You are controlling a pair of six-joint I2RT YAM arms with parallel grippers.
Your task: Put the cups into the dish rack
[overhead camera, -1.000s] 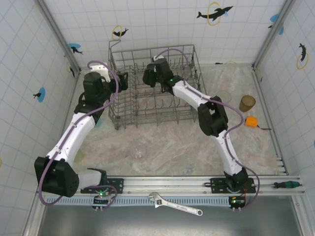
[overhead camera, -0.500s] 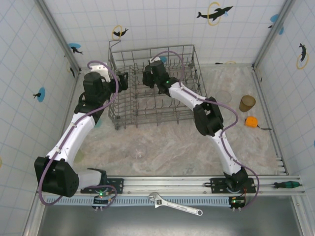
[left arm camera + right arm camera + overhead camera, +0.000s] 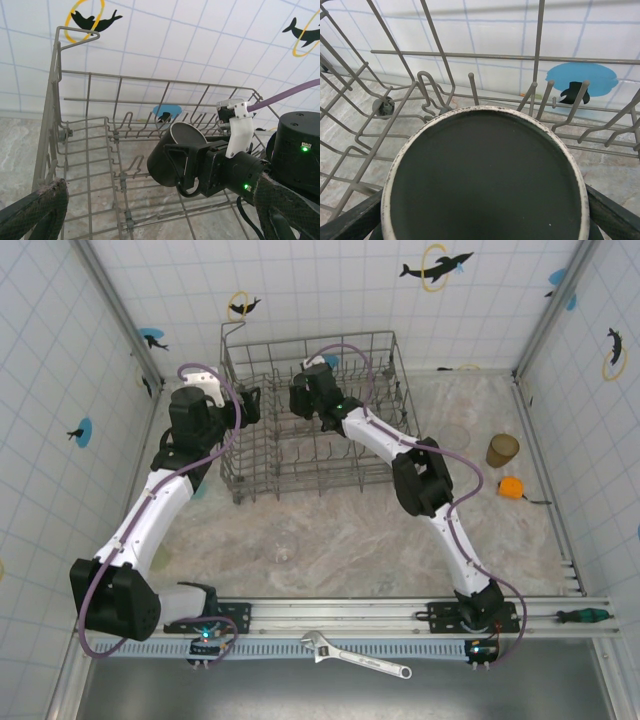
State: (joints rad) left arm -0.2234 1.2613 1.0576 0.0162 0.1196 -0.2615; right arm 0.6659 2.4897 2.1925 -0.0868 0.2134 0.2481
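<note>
One black mug [image 3: 176, 145] clamped in my right hand [image 3: 303, 398] has nudged deeper into the dish rack [image 3: 300, 343], tipped sideways, so I'd say it's nearly placeable. Left hand [image 3: 248, 406] hangs wide apart beside it.

We saw a marbled table [image 3: 350, 530] that carried the dish rack [image 3: 300, 480] at its far side. An amber tumbler [image 3: 502, 450] and a small orange object [image 3: 512, 487] stood at the right, and a clear glass [image 3: 281, 545] nearer us.
</note>
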